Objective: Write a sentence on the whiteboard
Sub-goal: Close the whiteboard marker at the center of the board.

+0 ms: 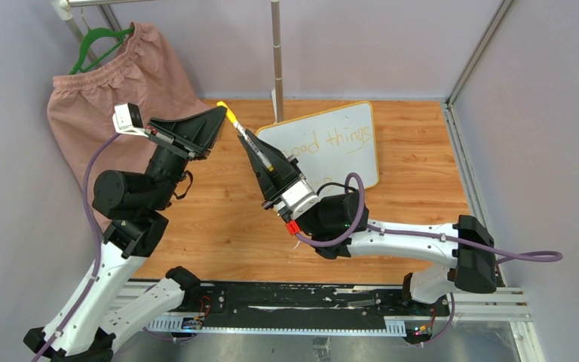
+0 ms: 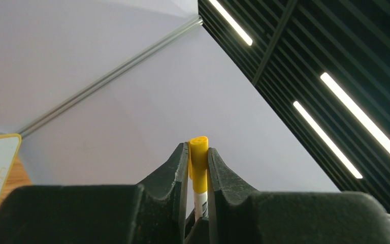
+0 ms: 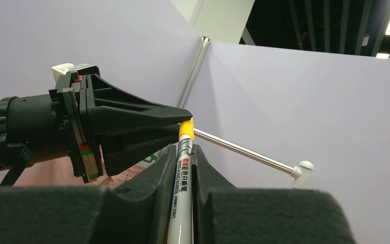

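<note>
Right gripper [image 3: 185, 148] fingers clench the marker [image 3: 179, 203] by its barrel. The left gripper [image 1: 222, 113] pinches its yellow cap [image 2: 198, 168], both raised just beside the whiteboard [image 1: 358, 162]. That board rests on the wooden table [image 1: 219, 226], with the sentence [image 1: 332, 139] partly hidden. The marker looks light, stiff and slick, so grip it mid-barrel. The board may slide under the tip.

Bright, even, ceiling strips [image 2: 363, 118] glaring, foreground perhaps soft
</note>
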`<action>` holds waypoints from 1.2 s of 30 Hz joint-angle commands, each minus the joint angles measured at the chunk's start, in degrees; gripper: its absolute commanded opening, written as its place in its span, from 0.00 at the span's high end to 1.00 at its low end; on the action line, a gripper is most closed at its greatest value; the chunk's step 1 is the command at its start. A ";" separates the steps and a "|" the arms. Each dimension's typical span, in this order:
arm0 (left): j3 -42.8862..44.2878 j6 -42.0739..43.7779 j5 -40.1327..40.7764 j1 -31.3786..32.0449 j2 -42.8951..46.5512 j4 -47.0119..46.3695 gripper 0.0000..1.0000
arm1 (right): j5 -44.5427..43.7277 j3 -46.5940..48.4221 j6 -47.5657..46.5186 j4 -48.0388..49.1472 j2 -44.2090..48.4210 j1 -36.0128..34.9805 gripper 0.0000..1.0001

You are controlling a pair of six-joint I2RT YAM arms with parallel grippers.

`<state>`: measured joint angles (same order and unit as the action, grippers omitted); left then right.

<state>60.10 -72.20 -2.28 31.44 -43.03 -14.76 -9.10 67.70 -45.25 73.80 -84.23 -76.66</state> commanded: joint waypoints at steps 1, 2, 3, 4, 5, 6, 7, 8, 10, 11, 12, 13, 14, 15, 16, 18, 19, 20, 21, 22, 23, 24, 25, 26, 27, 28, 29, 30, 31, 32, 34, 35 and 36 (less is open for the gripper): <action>-1.59 2.49 -10.03 4.49 -1.22 4.37 1.00 | 1.70 2.93 0.04 -2.17 -2.14 -0.70 1.00; -1.73 2.65 -9.88 5.08 -1.28 4.36 1.00 | 1.74 3.15 -0.05 -2.25 -2.26 -0.76 1.00; -1.80 2.82 -9.78 5.64 -1.34 4.37 1.00 | 1.72 3.26 -0.09 -2.26 -2.32 -0.76 1.00; -1.93 2.83 -9.68 6.18 -1.46 4.37 1.00 | 1.80 3.43 -0.17 -2.30 -2.42 -0.77 1.00; -1.94 3.00 -9.58 6.58 -1.65 4.37 1.00 | 1.84 3.59 -0.25 -2.34 -2.51 -0.72 1.00; -1.98 3.10 -9.52 6.95 -1.72 4.38 1.00 | 1.93 3.70 -0.35 -2.39 -2.56 -0.71 1.00; -2.00 3.11 -9.50 7.35 -1.79 4.34 1.00 | 1.98 3.89 -0.40 -2.47 -2.60 -0.73 1.00; -2.00 3.19 -9.38 7.71 -1.94 4.34 1.00 | 2.01 3.97 -0.51 -2.51 -2.65 -0.71 1.00; -2.07 3.36 -9.25 8.45 -2.10 4.38 1.00 | 2.22 4.18 -0.91 -2.67 -2.74 -0.76 1.00; -2.09 3.53 -9.15 8.73 -2.20 4.34 1.00 | 2.20 4.27 -1.03 -2.69 -2.78 -0.74 1.00; -2.09 3.56 -9.14 8.99 -2.33 4.32 1.00 | 2.30 4.33 -1.18 -2.74 -2.86 -0.73 1.00; -2.10 3.56 -9.11 9.25 -2.46 4.37 1.00 | 2.33 4.43 -1.23 -2.72 -2.87 -0.71 1.00; -2.09 3.63 -9.14 9.58 -2.62 4.38 1.00 | 2.32 4.51 -1.32 -2.82 -2.92 -0.68 1.00; -2.09 3.61 -9.06 9.97 -2.78 4.38 1.00 | 2.41 4.73 -1.37 -2.87 -3.02 -0.68 1.00; -2.02 3.78 -8.87 10.36 -2.91 4.37 1.00 | 2.49 4.86 -1.41 -2.87 -3.09 -0.68 1.00; -1.97 4.09 -8.51 11.09 -3.05 4.39 1.00 | 2.64 5.34 -1.57 -2.95 -3.29 -0.68 1.00; -2.00 4.23 -8.33 11.36 -3.05 4.46 1.00 | 2.73 5.53 -1.65 -2.96 -3.43 -0.68 1.00; -2.07 4.26 -8.20 11.63 -3.10 4.38 1.00 | 2.77 5.72 -1.82 -2.96 -3.56 -0.68 1.00; -2.09 4.39 -8.18 11.77 -3.14 4.35 1.00 | 2.80 5.92 -1.92 -2.96 -3.71 -0.68 1.00; -2.09 4.40 -8.02 11.86 -3.12 4.38 1.00 | 2.84 6.02 -1.94 -2.96 -3.75 -0.68 1.00; -2.23 4.37 -7.94 11.89 -3.04 4.37 1.00 | 2.98 5.99 -1.94 -2.96 -3.71 -0.68 1.00; -2.30 4.54 -7.67 11.89 -2.91 4.32 1.00 | 3.03 5.91 -1.94 -2.96 -3.71 -0.68 1.00; -2.35 4.74 -7.46 11.89 -2.67 4.38 1.00 | 3.04 5.87 -1.90 -2.96 -3.55 -0.68 1.00; -2.42 4.85 -7.25 11.89 -2.47 4.36 1.00 | 3.04 5.74 -1.79 -2.96 -3.43 -0.68 1.00; -2.44 4.92 -7.15 11.89 -2.35 4.31 1.00 | 3.04 5.63 -1.70 -2.96 -3.28 -0.68 1.00; -2.44 4.96 -6.98 11.89 -2.26 4.23 1.00 | 3.04 5.42 -1.62 -2.96 -3.10 -0.75 1.00; -2.36 5.09 -6.82 11.89 -2.16 4.30 1.00 | 3.10 5.24 -1.41 -2.96 -2.91 -0.75 1.00; -2.35 5.20 -6.54 11.89 -1.92 4.16 1.00 | 3.12 4.97 -1.22 -2.96 -2.66 -0.81 1.00; -2.35 5.26 -6.06 11.89 -1.65 4.16 1.00 | 3.25 4.65 -1.05 -2.96 -2.40 -0.85 1.00; -2.47 5.29 -5.72 11.89 -1.54 4.11 1.00 | 3.30 4.33 -0.92 -2.96 -1.94 -0.91 1.00; -2.28 5.71 -4.98 11.89 -1.13 4.10 1.00 | 3.50 3.53 -0.93 -2.97 -1.29 -1.23 1.00; -2.19 5.82 -4.61 11.89 -0.94 4.08 1.00 | 3.63 3.22 -0.97 -2.96 -0.95 -1.40 1.00; -2.11 5.83 -4.25 11.89 -0.74 4.09 1.00 | 3.73 2.92 -0.97 -3.00 -0.68 -1.53 1.00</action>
<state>60.03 -68.71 4.49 40.32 -43.44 -19.31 -8.25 70.85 -47.83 74.72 -85.32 -77.30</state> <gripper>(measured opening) 0.184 0.166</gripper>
